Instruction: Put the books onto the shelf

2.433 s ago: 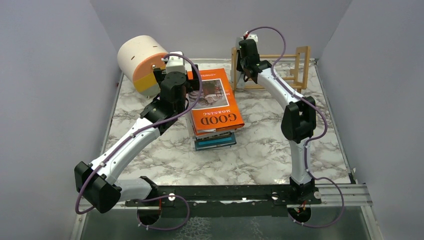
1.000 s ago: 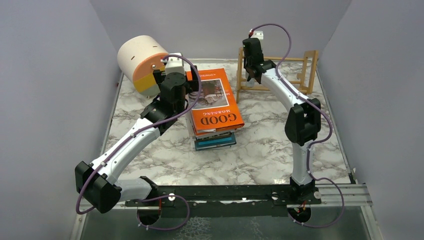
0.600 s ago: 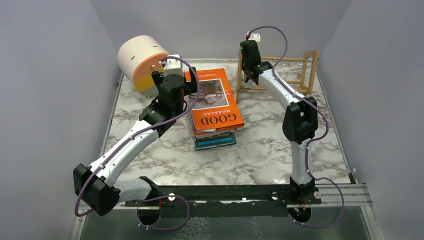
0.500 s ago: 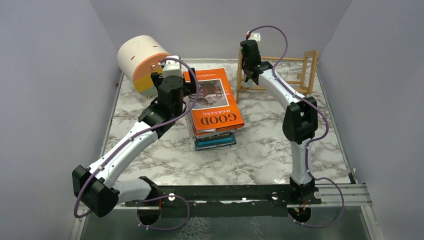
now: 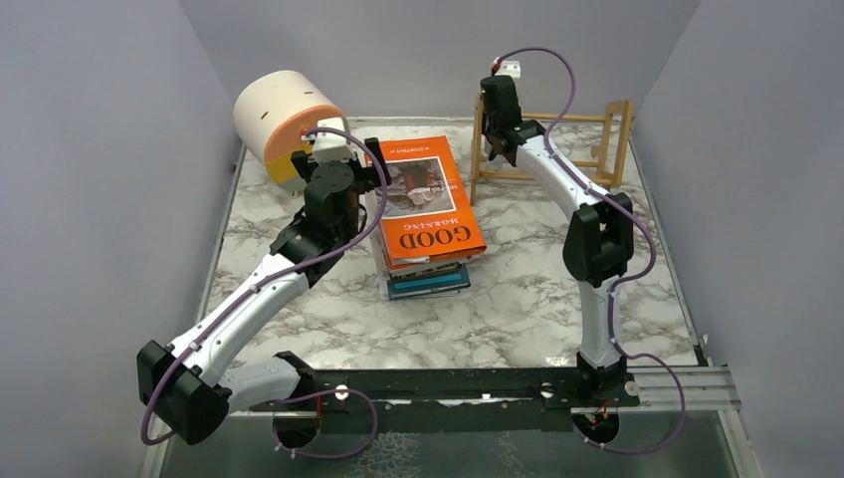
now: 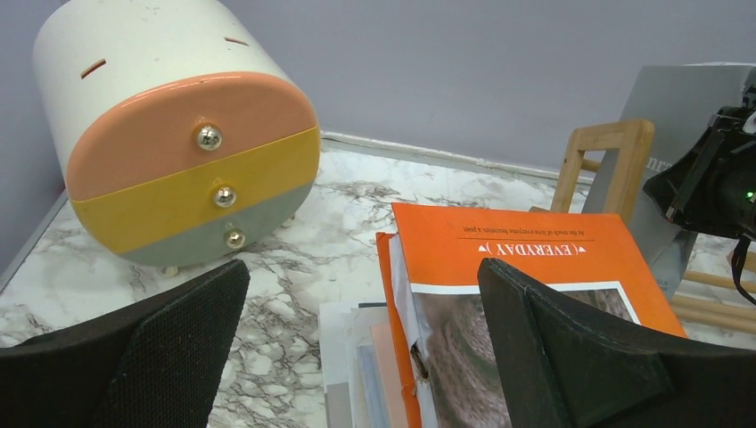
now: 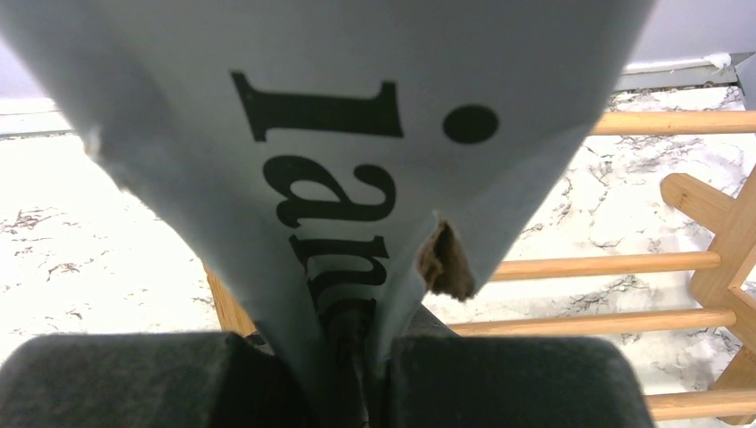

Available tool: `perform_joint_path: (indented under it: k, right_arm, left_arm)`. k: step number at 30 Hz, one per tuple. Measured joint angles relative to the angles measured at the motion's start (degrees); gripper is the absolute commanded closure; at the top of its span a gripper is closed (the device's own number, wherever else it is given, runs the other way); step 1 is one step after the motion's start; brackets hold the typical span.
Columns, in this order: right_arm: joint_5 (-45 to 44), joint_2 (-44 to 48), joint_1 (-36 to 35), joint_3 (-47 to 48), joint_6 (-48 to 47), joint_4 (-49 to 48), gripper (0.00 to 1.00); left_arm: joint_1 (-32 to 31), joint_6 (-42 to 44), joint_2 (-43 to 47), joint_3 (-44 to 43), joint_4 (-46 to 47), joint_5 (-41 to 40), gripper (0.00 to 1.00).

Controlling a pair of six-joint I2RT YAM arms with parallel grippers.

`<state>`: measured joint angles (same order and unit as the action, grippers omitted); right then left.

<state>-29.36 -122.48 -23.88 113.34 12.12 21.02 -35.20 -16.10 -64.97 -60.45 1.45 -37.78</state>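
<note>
Shelving the thin grey printed-cover book (image 7: 357, 71): the right gripper (image 7: 352, 361), clamped on it, holds it at the light-wood dowel rack (image 5: 597, 149)'s left end; next it likely needs lowering onto the rails. Beside the cylinder, the left gripper (image 6: 365, 357) gapes over the orange-topped stack (image 5: 430, 214).

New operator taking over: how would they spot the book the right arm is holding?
Start at the light-wood dowel rack at the far right corner of the marble table. At its left end, the right arm's fingers pinch a thin grey book. Unlike the orange-topped stack mid-table, it is grey with large black lettering and a tear.
</note>
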Motion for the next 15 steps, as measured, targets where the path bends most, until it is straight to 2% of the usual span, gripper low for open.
perform_joint_path:
  k: [6, 15]
  right_arm:
    - [0.8, 0.0, 0.0, 0.0, 0.1, 0.6, 0.99]
    - [3.4, 0.1, 0.0, 0.0, 1.9, 4.8, 0.99]
  left_arm:
    - [0.0, 0.0, 0.4, 0.6, 1.0, -0.2, 0.01]
    - [0.0, 0.1, -3.8, -4.8, -3.1, 0.7, 0.01]
